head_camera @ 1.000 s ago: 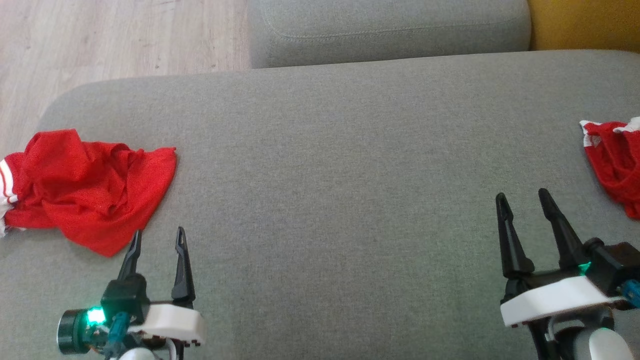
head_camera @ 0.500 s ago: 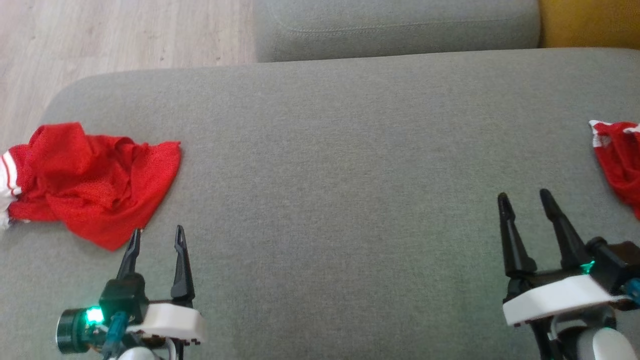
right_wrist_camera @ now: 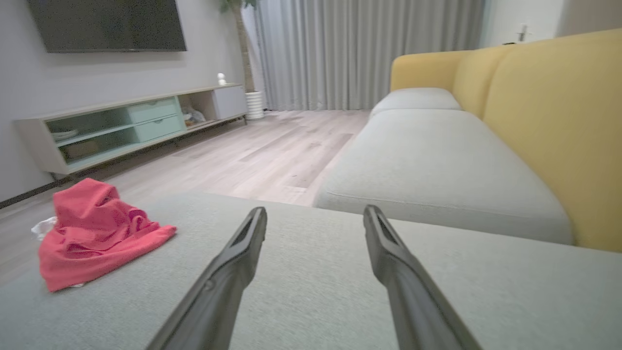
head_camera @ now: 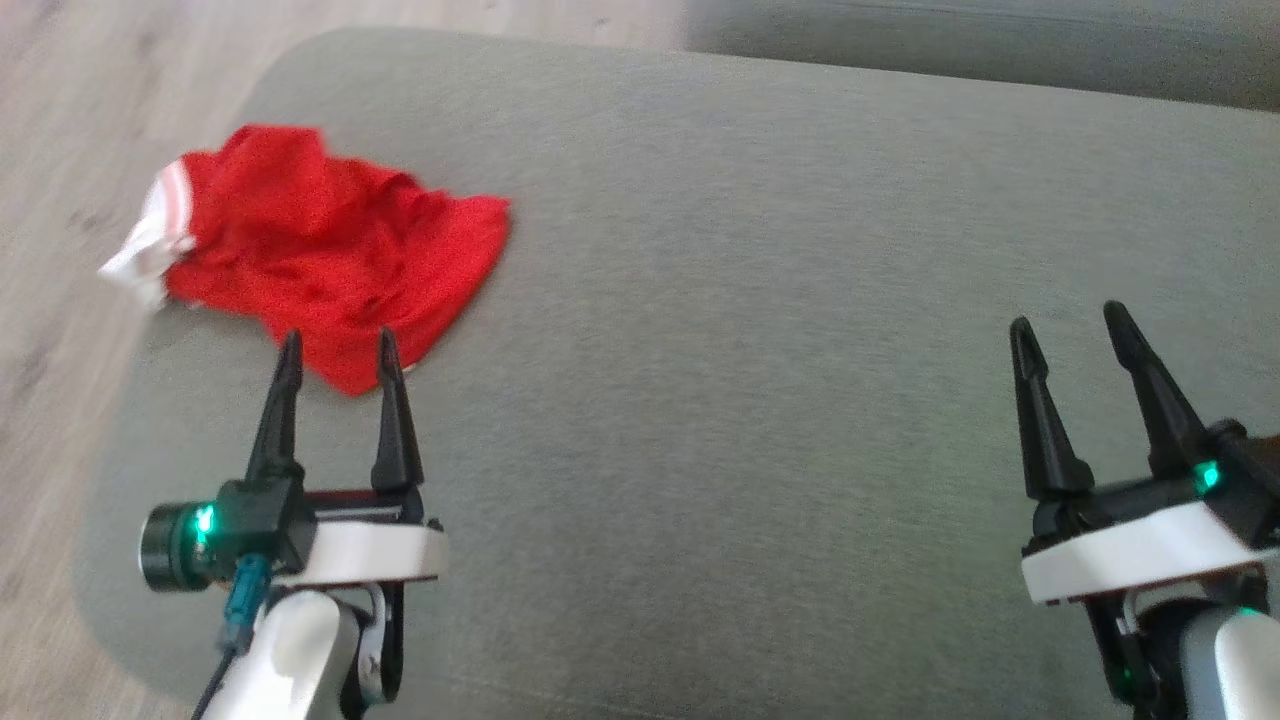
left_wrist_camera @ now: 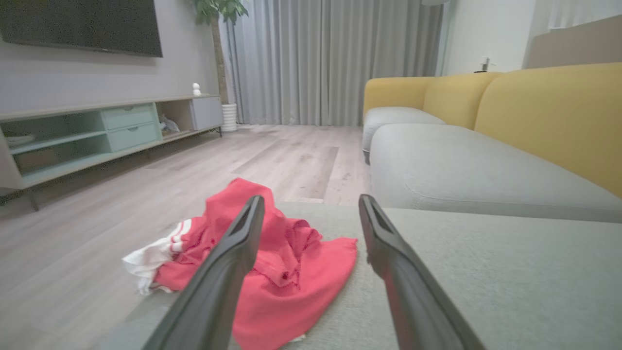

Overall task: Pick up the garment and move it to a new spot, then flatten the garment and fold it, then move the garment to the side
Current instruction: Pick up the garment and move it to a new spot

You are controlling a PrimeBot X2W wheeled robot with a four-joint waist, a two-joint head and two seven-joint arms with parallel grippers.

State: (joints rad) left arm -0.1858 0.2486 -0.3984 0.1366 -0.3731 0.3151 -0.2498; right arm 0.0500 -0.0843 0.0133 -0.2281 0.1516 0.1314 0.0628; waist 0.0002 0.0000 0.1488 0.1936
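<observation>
A crumpled red garment (head_camera: 330,250) with white striped trim lies near the left end of the grey sofa cushion (head_camera: 760,300). The left wrist view has the garment (left_wrist_camera: 286,282) just beyond my fingers, and the right wrist view shows the garment (right_wrist_camera: 92,233) far to the left. My left gripper (head_camera: 338,345) is open, its tips over the garment's near corner, nothing between them. My right gripper (head_camera: 1066,322) is open over bare cushion at the right, far from the garment.
Wood floor (head_camera: 60,200) lies past the cushion's rounded left end. A second grey seat cushion (left_wrist_camera: 461,165) and yellow backrest (left_wrist_camera: 549,116) lie beyond. A low TV cabinet (left_wrist_camera: 97,136) stands against the left wall.
The head camera has swung left and down, so the garment now sits nearer the picture's middle and a second red garment at the right edge has left the picture. Both grippers stay open.
</observation>
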